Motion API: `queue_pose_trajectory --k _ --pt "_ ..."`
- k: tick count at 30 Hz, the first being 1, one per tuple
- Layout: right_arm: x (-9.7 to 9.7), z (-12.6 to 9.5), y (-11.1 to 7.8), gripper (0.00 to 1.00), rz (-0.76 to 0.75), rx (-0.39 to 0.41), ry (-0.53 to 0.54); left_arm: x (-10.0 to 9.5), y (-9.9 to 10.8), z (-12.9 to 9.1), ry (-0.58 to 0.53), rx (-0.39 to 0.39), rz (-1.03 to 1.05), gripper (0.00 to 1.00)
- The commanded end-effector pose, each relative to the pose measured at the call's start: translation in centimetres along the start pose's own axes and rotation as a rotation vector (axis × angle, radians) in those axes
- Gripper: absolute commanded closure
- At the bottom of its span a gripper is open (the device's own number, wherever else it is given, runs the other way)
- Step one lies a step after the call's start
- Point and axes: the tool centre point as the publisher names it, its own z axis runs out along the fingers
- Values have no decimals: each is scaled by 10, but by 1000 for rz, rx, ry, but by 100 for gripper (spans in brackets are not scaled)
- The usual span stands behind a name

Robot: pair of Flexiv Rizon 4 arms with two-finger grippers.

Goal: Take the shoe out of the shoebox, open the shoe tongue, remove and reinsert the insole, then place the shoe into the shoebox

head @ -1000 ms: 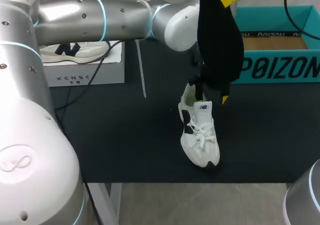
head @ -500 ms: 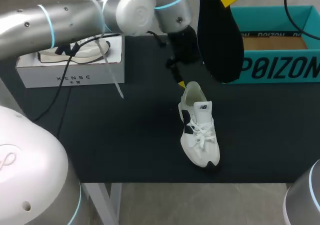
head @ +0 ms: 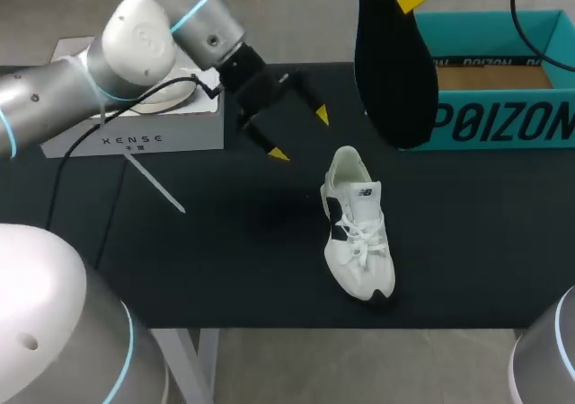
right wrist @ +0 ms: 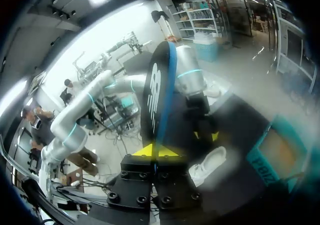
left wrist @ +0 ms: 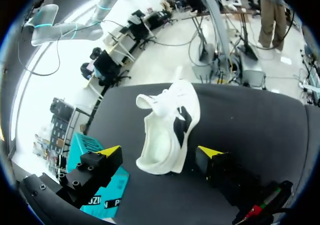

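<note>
While insole point(head: 395, 72) is clamped by upper end in right claw point(right wrist: 157, 150), aloft beside shoebox point(head: 503, 121), shoe point(head: 359, 233) is seen lying on table point(head: 225, 260). Left claw point(head: 298, 135) spread, empty, near heel. Insole judged thin, floppy; shoe best gripped at stiffer heel collar.

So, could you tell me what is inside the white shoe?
Only pale lining shows in the shoe; the insole hangs in the right end effector. Toe covered.

shoe point(head: 358, 238) at mid table point(head: 225, 260), shoebox point(head: 503, 121) behind-right, another box point(head: 153, 139) behind-left, insole point(head: 395, 72) aloft beside the shoebox
</note>
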Motion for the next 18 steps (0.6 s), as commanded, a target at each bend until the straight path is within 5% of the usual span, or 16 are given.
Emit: queue_pose_trajectory --k 1,14,18 --pt "0 1 1 100 2 2 0 13 6 1 -725 166 -14 0" --pt "0 1 1 100 2 2 0 11 5 1 -731 164 11 0" --pt "0 1 1 100 2 2 0 2 0 -2 -741 104 77 0"
